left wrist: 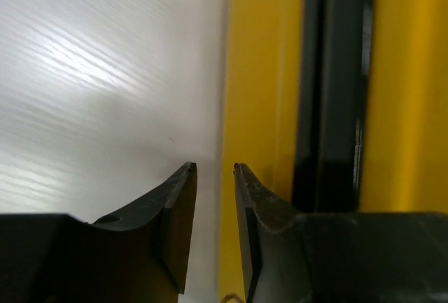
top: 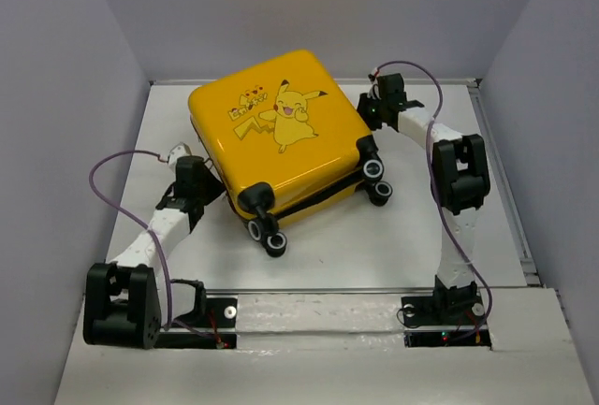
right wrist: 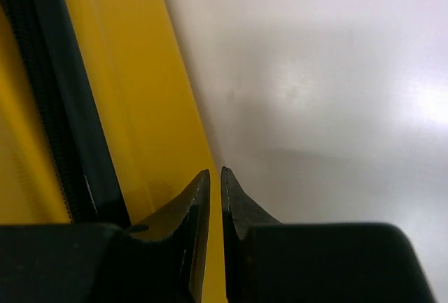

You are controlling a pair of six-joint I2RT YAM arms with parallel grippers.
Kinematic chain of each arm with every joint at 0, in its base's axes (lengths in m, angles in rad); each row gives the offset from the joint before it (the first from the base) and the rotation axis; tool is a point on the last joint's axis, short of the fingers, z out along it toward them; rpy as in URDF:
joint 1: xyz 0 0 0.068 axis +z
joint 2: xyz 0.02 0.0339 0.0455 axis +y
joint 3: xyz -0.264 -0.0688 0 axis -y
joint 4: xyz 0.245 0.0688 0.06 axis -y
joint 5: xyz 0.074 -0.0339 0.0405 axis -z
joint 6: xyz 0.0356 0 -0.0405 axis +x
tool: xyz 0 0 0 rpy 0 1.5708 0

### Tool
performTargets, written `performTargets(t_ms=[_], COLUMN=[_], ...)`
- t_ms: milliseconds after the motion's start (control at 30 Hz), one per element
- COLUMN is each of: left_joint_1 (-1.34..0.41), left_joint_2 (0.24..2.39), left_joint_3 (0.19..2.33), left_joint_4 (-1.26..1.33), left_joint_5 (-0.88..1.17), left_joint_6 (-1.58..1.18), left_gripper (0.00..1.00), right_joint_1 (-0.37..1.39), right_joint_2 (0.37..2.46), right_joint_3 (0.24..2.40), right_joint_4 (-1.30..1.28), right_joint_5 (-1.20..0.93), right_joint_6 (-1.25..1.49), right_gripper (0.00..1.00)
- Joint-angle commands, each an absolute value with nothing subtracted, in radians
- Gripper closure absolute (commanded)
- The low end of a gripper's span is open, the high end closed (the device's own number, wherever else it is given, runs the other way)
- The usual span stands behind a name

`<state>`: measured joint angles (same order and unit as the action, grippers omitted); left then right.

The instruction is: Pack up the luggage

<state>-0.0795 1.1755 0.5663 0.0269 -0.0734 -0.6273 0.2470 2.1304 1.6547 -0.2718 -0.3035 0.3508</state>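
Luggage (top: pixel 281 134) lies flat mid-frame on the counter (top: pixel 393 246). Beside it, left jaws stand slightly apart, right jaws nearly closed, both empty.

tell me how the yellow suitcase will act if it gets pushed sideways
The suitcase lies flat on its broad face, wheels sticking out sideways, so it would probably slide, not roll. Its glossy shell looks stiff and is likely slippery to pinch.
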Motion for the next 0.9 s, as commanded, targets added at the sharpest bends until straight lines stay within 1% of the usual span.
performTargets(t_ms=[0, 33, 67, 100, 133, 167, 200, 233, 267, 300, 333, 367, 433, 467, 500, 533, 567, 600, 633, 667, 700, 733, 767, 800, 833, 867], left_joint_1=[-0.340, -0.403, -0.432, -0.455, -0.471, -0.485, -0.485, -0.485, -0.485, -0.483, -0.485, -0.483, -0.483, -0.482, -0.483, -0.482, -0.480, -0.477, -0.468, -0.459, -0.447, -0.425, -0.346, -0.301, -0.266, -0.197], left_joint_2=[1.082, 1.062, 1.008, 0.979, 0.950, 0.887, 0.855, 0.826, 0.792, 0.747, 0.735, 0.723, 0.722, 0.729, 0.748, 0.767, 0.796, 0.866, 0.902, 0.946, 1.032, 1.073, 1.162, 1.210, 1.248, 1.331], left_joint_3=[0.460, 0.447, 0.433, 0.425, 0.434, 0.452, 0.483, 0.571, 0.619, 0.674, 0.792, 0.849, 1.004, 1.043, 1.105, 1.132, 1.162, 1.198, 1.266, 1.300, 1.362, 1.362, 1.420, 1.477, 1.497, 1.518], left_joint_4=[0.014, 0.002, 0.002, -0.033, -0.063, -0.142, -0.194, -0.248, -0.331, -0.362, -0.417, -0.434, -0.436, -0.420, -0.398, -0.371, -0.339, -0.330, -0.298, -0.290, -0.281, -0.266, -0.253, -0.255, -0.232, -0.229], left_joint_5=[-0.006, -0.038, -0.057, -0.080, -0.134, -0.217, -0.218, -0.332, -0.386, -0.481, -0.524, -0.560, -0.619, -0.626, -0.621, -0.617, -0.606, -0.588, -0.521, -0.491, -0.457, -0.457, -0.352, -0.243, -0.209, -0.184], left_joint_6=[-0.736, -0.753, -0.770, -0.781, -0.782, -0.767, -0.749, -0.721, -0.660, -0.629, -0.599, -0.548, -0.505, -0.485, -0.450, -0.433, -0.425, -0.416, -0.404, -0.393, -0.387, -0.387, -0.384, -0.408, -0.411, -0.414], left_gripper=[0.62, 0.62, 0.62, 0.62, 0.61, 0.58, 0.58, 0.49, 0.42, 0.29, 0.24, 0.16, 0.13, 0.12, 0.10, 0.09, 0.08, 0.06, 0.05, 0.05, 0.04, 0.04, 0.05, 0.10, 0.11, 0.13], right_joint_1=[0.321, 0.321, 0.321, 0.321, 0.310, 0.290, 0.290, 0.263, 0.247, 0.232, 0.203, 0.190, 0.166, 0.157, 0.156, 0.156, 0.156, 0.156, 0.156, 0.156, 0.156, 0.156, 0.166, 0.188, 0.207, 0.219], right_joint_2=[2.311, 2.336, 2.353, 2.365, 2.370, 2.364, 2.352, 2.336, 2.312, 2.260, 2.232, 2.174, 2.110, 2.076, 2.001, 1.958, 1.912, 1.804, 1.746, 1.688, 1.573, 1.572, 1.455, 1.401, 1.305, 1.264], right_joint_3=[2.003, 2.111, 2.155, 2.189, 2.213, 2.244, 2.244, 2.237, 2.218, 2.179, 2.160, 2.122, 2.085, 2.066, 2.018, 1.982, 1.932, 1.869, 1.723, 1.651, 1.575, 1.496, 1.344, 1.268, 1.196, 1.072], right_joint_4=[-0.314, -0.339, -0.377, -0.393, -0.408, -0.437, -0.448, -0.454, -0.454, -0.454, -0.454, -0.453, -0.449, -0.446, -0.442, -0.439, -0.430, -0.372, -0.336, -0.310, -0.251, -0.215, -0.165, -0.141, -0.120, -0.101], right_joint_5=[-0.578, -0.583, -0.577, -0.560, -0.510, -0.480, -0.448, -0.390, -0.367, -0.344, -0.307, -0.290, -0.262, -0.253, -0.226, -0.213, -0.213, -0.218, -0.215, -0.207, -0.224, -0.224, -0.227, -0.218, -0.212, -0.203], right_joint_6=[0.365, 0.367, 0.371, 0.374, 0.377, 0.393, 0.403, 0.416, 0.423, 0.436, 0.439, 0.440, 0.436, 0.430, 0.411, 0.402, 0.396, 0.393, 0.396, 0.403, 0.417, 0.426, 0.443, 0.451, 0.454, 0.460], right_gripper=[0.82, 0.79, 0.77, 0.72, 0.55, 0.48, 0.41, 0.35, 0.27, 0.23, 0.19, 0.17, 0.16, 0.16, 0.16, 0.18, 0.30, 0.37, 0.63, 0.78, 0.90, 0.93, 0.93, 0.93, 0.93, 0.93])
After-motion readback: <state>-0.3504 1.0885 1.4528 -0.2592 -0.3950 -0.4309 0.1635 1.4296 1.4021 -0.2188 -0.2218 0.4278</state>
